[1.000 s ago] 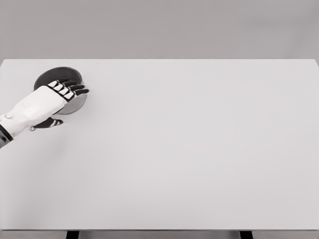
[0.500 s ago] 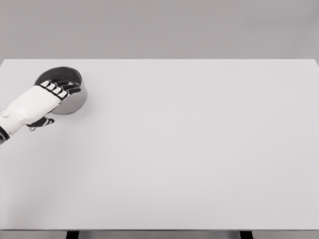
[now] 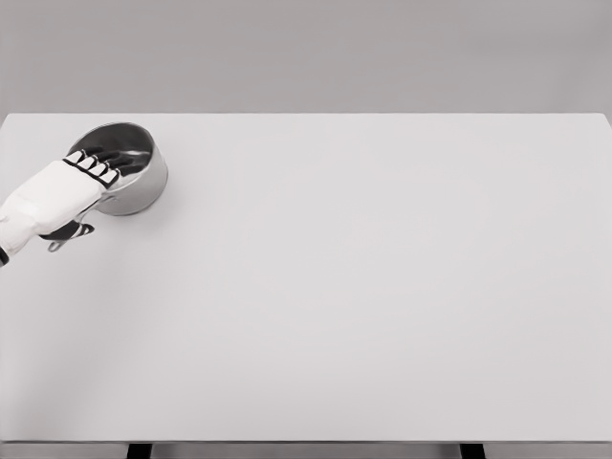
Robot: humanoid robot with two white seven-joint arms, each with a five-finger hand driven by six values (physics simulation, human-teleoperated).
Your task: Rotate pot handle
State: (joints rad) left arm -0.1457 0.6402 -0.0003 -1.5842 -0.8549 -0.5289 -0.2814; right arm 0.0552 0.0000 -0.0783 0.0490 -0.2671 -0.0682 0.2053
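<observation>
A steel pot stands near the far left corner of the white table, its dark inside showing. My left hand comes in from the left edge and lies over the pot's near-left side. Its fingers reach across the rim and the thumb curls underneath. The palm hides most of the pot handle, and only the handle's small end sticks out below the hand. The hand appears closed around the handle.
The table's far edge runs just behind the pot and its left edge lies close to the hand. A plain grey wall stands behind.
My left hand has drawn back to the left and slightly up. The pot's opening now shows more fully, and the handle end has swung left with the hand.
</observation>
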